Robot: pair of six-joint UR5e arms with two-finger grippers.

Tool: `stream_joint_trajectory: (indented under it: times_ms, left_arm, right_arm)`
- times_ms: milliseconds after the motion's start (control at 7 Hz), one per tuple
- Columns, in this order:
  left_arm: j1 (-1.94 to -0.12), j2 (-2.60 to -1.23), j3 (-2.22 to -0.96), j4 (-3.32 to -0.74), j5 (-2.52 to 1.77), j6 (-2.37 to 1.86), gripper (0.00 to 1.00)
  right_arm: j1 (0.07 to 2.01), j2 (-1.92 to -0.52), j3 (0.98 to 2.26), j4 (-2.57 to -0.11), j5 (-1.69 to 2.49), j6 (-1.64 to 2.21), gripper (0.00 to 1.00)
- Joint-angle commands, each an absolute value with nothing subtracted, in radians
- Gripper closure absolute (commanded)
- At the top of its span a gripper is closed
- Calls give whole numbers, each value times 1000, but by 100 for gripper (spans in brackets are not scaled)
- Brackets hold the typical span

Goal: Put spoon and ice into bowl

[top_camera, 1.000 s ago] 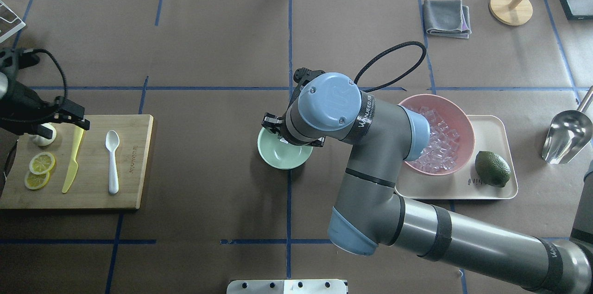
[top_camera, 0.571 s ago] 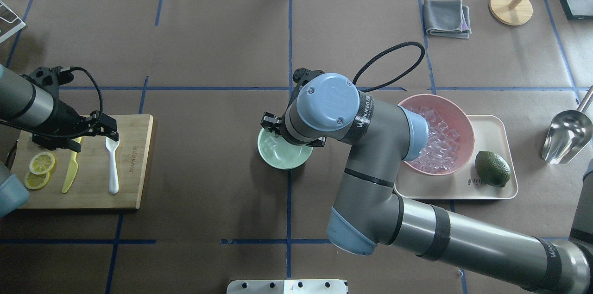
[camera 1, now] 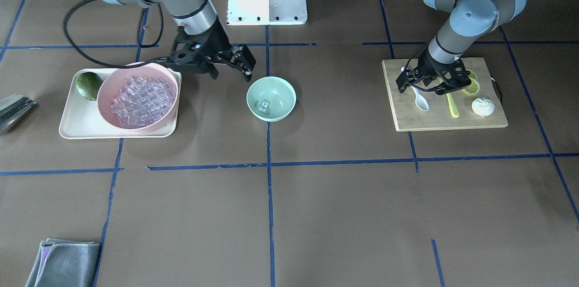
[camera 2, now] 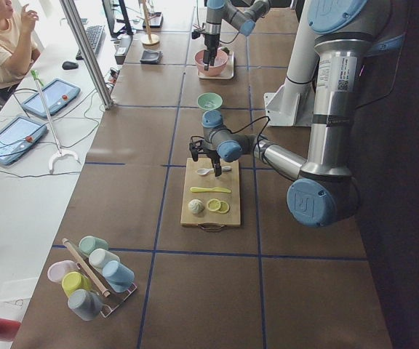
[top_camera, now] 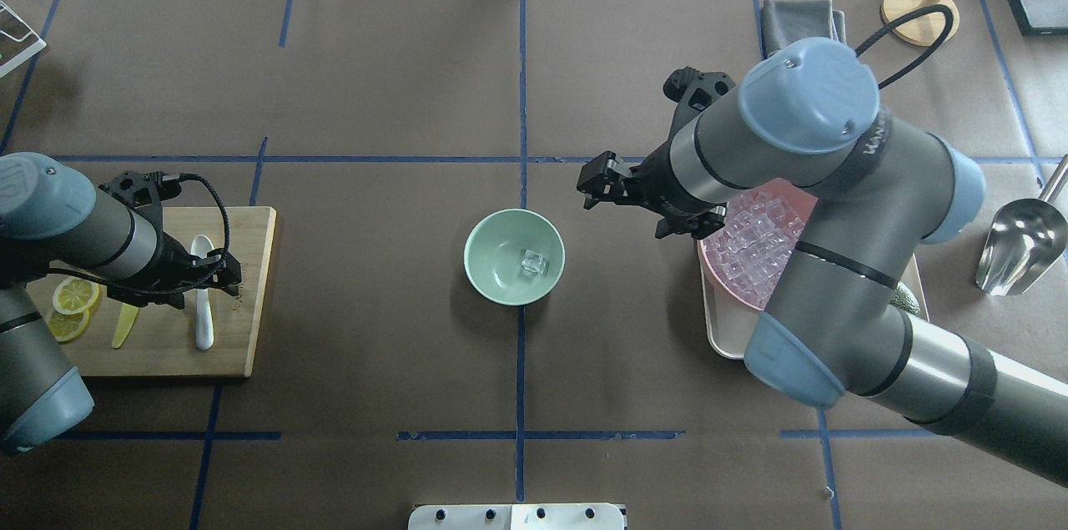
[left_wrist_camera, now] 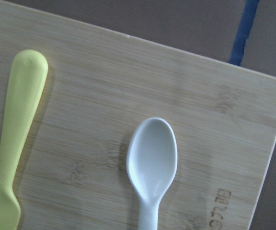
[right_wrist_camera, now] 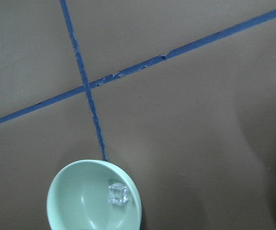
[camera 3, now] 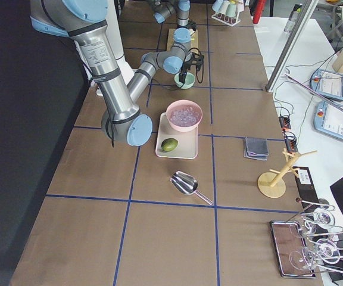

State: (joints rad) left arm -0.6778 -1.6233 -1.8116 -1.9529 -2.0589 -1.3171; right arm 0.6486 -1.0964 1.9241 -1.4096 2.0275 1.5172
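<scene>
Spoon: left gripper spread above it.
Risk: handle skids if I close off-centre.
Right gripper: spread, empty.

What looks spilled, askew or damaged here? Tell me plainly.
Nothing stands out. The small mint-green bowl sits upright with one clear ice cube inside, the white plastic spoon lies flat on the bamboo cutting board, and the larger pink bowl holds its heap of ice cubes.
</scene>
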Motion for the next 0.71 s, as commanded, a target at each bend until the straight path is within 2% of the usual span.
stream_joint_trajectory:
  times_ms: [0,143,571]
  left_arm:
    - [-675,-1611,-1822,-1953,-2060,-1307,92]
    - [-675,-1609,-1824,-1953,-2060,-1307,100]
    - [-675,-1621,-1827,-1953,-2059,-1307,100]
  right_arm:
    - [680,-1137,1950,-1410,2066,1488,0]
    - [680,-1140,1950,-1410,2063,1488,0]
    - [681,-1143,1950,-1410,2057,1488,0]
